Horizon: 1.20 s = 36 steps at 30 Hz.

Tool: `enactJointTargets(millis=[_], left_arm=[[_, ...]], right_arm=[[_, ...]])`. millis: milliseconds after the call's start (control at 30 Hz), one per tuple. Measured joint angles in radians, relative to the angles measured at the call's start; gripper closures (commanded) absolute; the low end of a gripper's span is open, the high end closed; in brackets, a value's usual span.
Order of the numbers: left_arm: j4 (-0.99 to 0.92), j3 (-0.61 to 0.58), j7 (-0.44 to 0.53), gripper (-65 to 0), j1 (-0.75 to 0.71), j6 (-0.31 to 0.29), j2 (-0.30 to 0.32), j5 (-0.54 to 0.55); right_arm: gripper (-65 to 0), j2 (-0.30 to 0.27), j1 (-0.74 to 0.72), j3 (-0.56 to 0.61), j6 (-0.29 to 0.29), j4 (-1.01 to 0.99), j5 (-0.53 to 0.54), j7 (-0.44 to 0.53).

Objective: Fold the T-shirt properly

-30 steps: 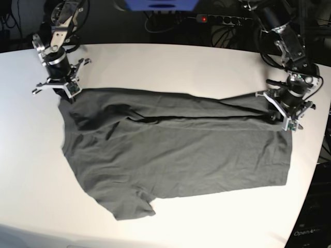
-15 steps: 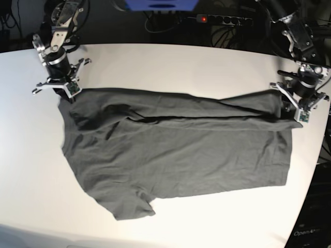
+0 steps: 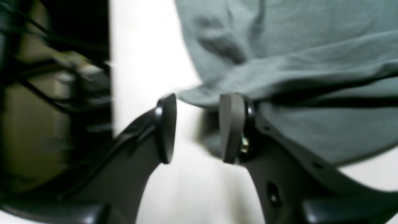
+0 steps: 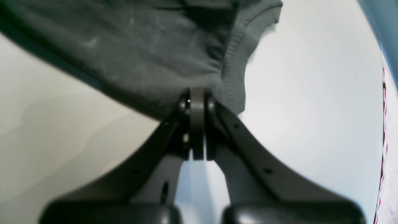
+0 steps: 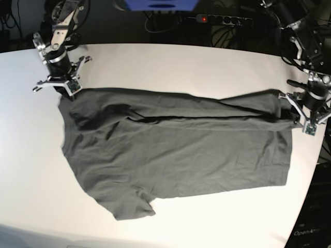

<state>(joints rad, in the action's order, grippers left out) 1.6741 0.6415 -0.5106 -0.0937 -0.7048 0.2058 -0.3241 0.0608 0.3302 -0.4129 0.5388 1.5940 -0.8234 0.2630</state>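
Shifted since the earlier base frames: left gripper (image 5: 305, 114), now further out toward the table's (image 5: 170, 62) right edge and off the T-shirt's hem, where before it stood over that corner; right gripper (image 5: 61, 88) and the cloth lie much as they did. Item: T-shirt (image 5: 176, 150), dark charcoal grey, spread flat on the white table, far long edge folded over toward the middle, one short sleeve at the near left. Left gripper (image 3: 196, 127): jaws parted, nothing between them, hem corner lying just beyond the tips; released. Right gripper (image 4: 196, 102): jaws pressed together at the shirt's far left corner beside the ribbed collar; whether fabric is pinched between them cannot be told. Background: black power strip (image 5: 222, 19) with red light behind the table.
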Motion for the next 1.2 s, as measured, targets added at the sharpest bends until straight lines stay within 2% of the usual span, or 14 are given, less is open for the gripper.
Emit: enactJointTargets(millis=[167, 367, 500, 567, 733, 1200], left_arm=[[0.044, -0.106, 0.033, -22.8, 0.012, -0.001, 0.022, -0.134], [0.034, -0.201, 0.249, -22.8, 0.007, -0.006, -0.006, -0.394], [-0.008, -0.206, 0.383, -22.7, 0.002, -0.013, -0.052, -0.575], [-0.019, -0.206, 0.459, -22.7, -0.020, -0.005, -0.050, -0.626], [-0.024, -0.203, 0.526, -22.7, -0.075, -0.008, -0.042, -0.683], [-0.061, -0.204, 0.530, -22.9, -0.061, -0.006, 0.011, -0.709]], right_arm=[[-0.9, 0.002, 0.000, 0.000, 0.000, 0.000, 0.000, -0.001], [-0.9, 0.001, 0.000, 0.000, -0.001, 0.000, 0.000, -0.001], [-0.9, 0.002, 0.000, -0.033, 0.000, 0.000, 0.001, -0.002], [-0.9, -0.001, 0.000, -0.035, -0.007, 0.000, 0.002, -0.001], [-0.9, 0.002, -0.003, -0.060, -0.001, 0.000, 0.002, 0.006], [-0.9, 0.003, -0.011, -0.060, -0.004, 0.000, 0.002, 0.006]])
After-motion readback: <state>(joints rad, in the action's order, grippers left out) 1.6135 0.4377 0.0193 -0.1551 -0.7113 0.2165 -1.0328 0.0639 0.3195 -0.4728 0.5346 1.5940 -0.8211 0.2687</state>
